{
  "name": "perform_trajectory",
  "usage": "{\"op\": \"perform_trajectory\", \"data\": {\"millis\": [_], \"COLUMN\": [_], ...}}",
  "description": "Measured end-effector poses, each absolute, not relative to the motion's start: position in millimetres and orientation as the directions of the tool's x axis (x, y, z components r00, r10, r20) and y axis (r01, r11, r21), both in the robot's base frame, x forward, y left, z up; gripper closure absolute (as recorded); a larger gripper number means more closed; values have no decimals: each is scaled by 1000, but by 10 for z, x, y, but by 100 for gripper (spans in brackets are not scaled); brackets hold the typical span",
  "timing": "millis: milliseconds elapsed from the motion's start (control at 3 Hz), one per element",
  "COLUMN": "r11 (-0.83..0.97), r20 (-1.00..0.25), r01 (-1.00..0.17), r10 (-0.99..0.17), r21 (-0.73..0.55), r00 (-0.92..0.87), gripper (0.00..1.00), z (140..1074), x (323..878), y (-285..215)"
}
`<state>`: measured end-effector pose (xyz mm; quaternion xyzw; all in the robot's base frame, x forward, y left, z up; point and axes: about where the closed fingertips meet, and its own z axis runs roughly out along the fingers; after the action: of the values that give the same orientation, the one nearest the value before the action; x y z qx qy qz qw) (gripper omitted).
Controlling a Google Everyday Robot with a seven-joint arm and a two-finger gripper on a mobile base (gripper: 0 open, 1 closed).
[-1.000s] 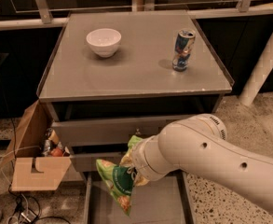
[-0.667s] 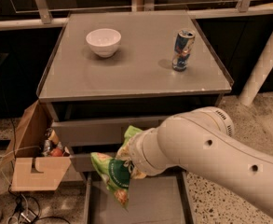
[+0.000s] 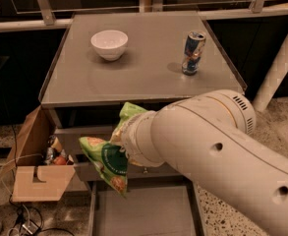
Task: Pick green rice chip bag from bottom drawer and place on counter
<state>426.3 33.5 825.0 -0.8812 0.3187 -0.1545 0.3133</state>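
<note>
The green rice chip bag (image 3: pixel 106 163) hangs in the air in front of the cabinet's upper drawers, just below the counter's front edge. My gripper (image 3: pixel 122 142) is at the end of the big white arm, mostly hidden by the wrist, and is shut on the bag's upper part. The bottom drawer (image 3: pixel 143 215) is pulled open below, showing its flat grey inside. The counter (image 3: pixel 148 77) is the grey square cabinet top, above and behind the bag.
A white bowl (image 3: pixel 109 44) stands at the counter's back left and a blue-and-silver can (image 3: pixel 193 53) at its back right. An open cardboard box (image 3: pixel 35 171) of clutter sits on the floor to the left. A white post (image 3: pixel 278 68) stands at the right.
My arm has lifted the bag up out of the bottom drawer and a little to the left, closer to the counter's front edge.
</note>
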Motion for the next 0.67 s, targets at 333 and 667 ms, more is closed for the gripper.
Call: {"op": "perform_trajectory", "data": {"millis": [333,667], "r11": [-606,-627], "r20": [90,149], "r01": [-457,-407], "r10": [-659,-644], "r21": [-651,-664], "r00": [746,750], "gripper": [100,100], "z": [8307,8615], "x": [4294,4435], "y": [314,322]}}
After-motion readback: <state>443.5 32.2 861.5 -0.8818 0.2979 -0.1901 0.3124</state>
